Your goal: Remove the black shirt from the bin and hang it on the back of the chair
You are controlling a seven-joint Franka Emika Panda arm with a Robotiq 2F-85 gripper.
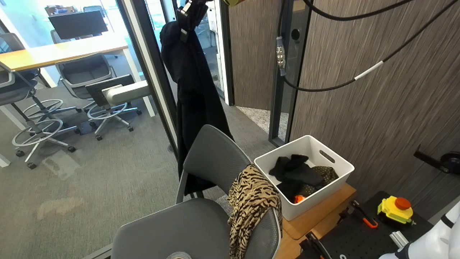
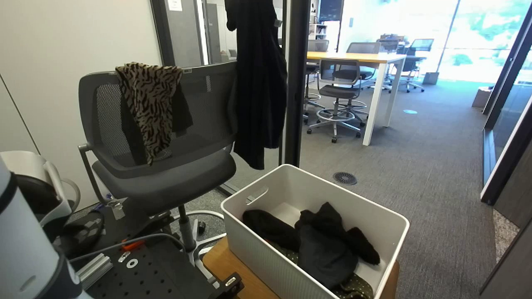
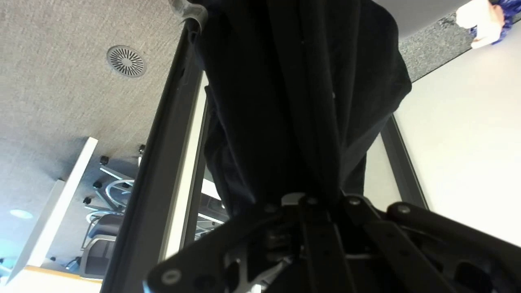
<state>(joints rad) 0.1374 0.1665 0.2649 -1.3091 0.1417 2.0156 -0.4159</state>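
The long black shirt (image 1: 196, 82) hangs down from my gripper (image 1: 184, 34), which is shut on its upper end. In an exterior view its lower part passes behind the grey chair's back (image 1: 215, 153). In the other exterior view the shirt (image 2: 261, 83) hangs by the right end of the chair back (image 2: 208, 104); I cannot tell whether they touch. The gripper is out of that picture. In the wrist view the shirt (image 3: 281, 93) bunches between the fingers (image 3: 315, 201). The white bin (image 1: 267, 156) stands beside the chair.
A tiger-striped cloth (image 1: 251, 198) is draped over the chair back (image 2: 153, 99). Dark clothes (image 1: 294, 172) lie in the bin, which sits on a wooden surface (image 1: 305, 223). A dark glass-wall post (image 2: 296, 83) stands close to the shirt. Cables (image 1: 330, 88) hang at upper right.
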